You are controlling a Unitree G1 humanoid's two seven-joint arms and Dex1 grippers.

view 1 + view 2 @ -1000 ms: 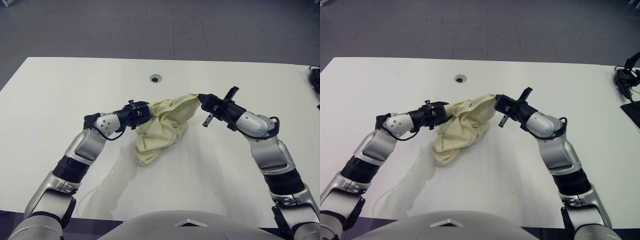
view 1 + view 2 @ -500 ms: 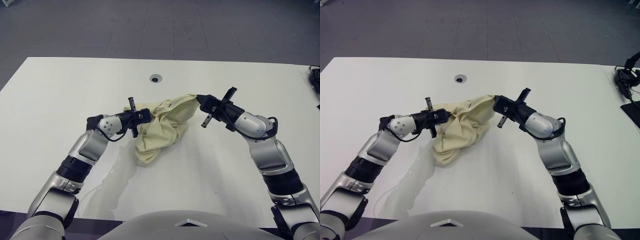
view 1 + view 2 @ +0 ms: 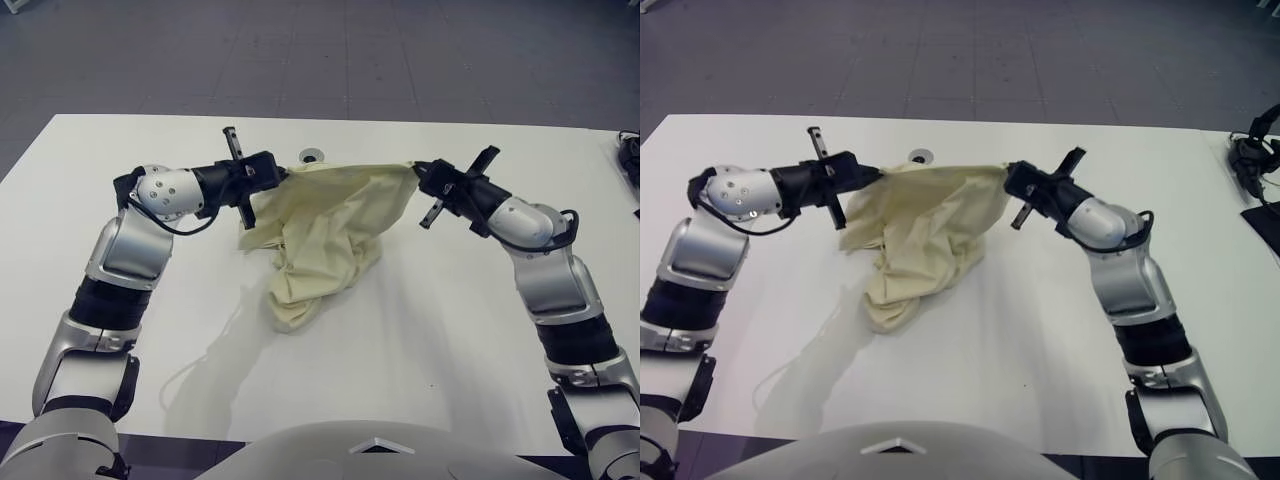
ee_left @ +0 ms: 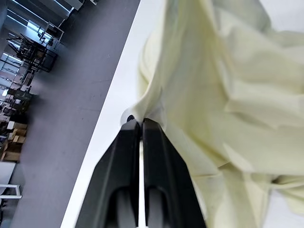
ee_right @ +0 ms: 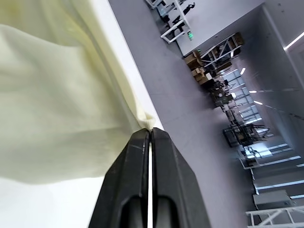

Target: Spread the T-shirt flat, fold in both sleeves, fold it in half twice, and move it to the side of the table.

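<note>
**Clerk:** Item one, T-shirt (image 3: 330,215)?

**Checker:** Pale yellow, one piece. It sits over the middle of the white bench (image 3: 480,330), toward the far edge. The upper edge is lifted and drawn into a nearly straight line between the two grippers. The cloth hangs from that line in loose folds. The lower part lies bunched on the bench surface, on the side nearer the robot.

**Clerk:** Item two, left gripper (image 3: 281,172)?

**Checker:** Fingers closed tight with no gap between them, pinching the shirt's upper edge at the tips. It is raised above the bench at the cloth's left end.

**Clerk:** Item three, right gripper (image 3: 417,171)?

**Checker:** Same condition. Fingers are pressed together on a small fold of the upper edge at the cloth's right end. It is at about the same height as the left one.

**Clerk:** Other entries?

**Checker:** One round hole (image 3: 311,154) in the bench, just behind the stretched edge. Black cables (image 3: 1252,150) at the bench's right edge, well apart from the shirt. Grey tiled floor (image 3: 300,50) beyond the far side.
</note>
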